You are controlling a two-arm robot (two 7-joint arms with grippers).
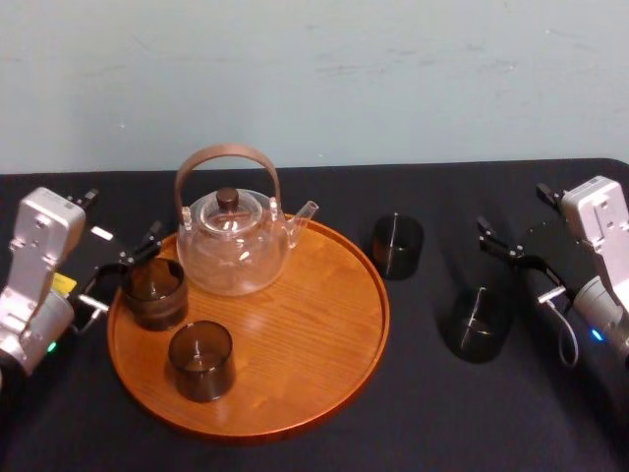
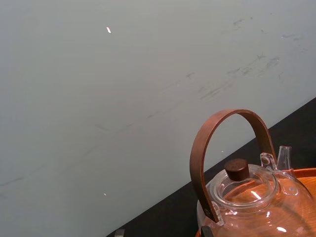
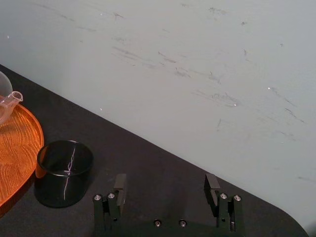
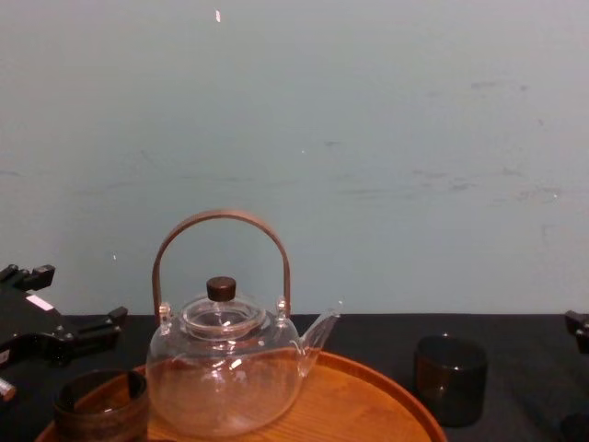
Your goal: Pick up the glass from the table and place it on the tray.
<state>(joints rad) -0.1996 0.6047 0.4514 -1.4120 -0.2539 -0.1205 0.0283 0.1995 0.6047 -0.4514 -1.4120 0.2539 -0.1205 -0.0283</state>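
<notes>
Left arm: small white tag point(image 1: 101, 233) and yellow sticker point(image 1: 64, 285) on the housing; any writing is too small to read.

Left hand point(image 1: 123, 267): at the left rim of the round orange-brown wooden tray point(image 1: 324, 324), fingers spread wide. A dark smoky cylindrical glass point(image 1: 154, 292) stands upright on the tray right at the fingertips. From the head view it looks free of the pads, but I cannot tell for sure whether one touches it.

Also on the tray: a clear glass teapot point(image 1: 234, 246) with a brown bent-wood handle and dark knob, at the back left, just behind that glass. A second dark glass point(image 1: 201, 360) stands upright toward the front left, apart from the first.

Black-cloth desk point(image 1: 423, 413), right of the tray: a third dark glass point(image 1: 397, 246) stands just beside the tray's right rim. A fourth dark glass point(image 1: 476, 324) stands farther right and nearer the robot.

Right hand point(image 3: 165, 182): low over the desk on the right, fingers wide apart, nothing between them. The fourth dark glass is near it. In the right wrist view the third dark glass sits off to one side, clear of the fingers.
</notes>
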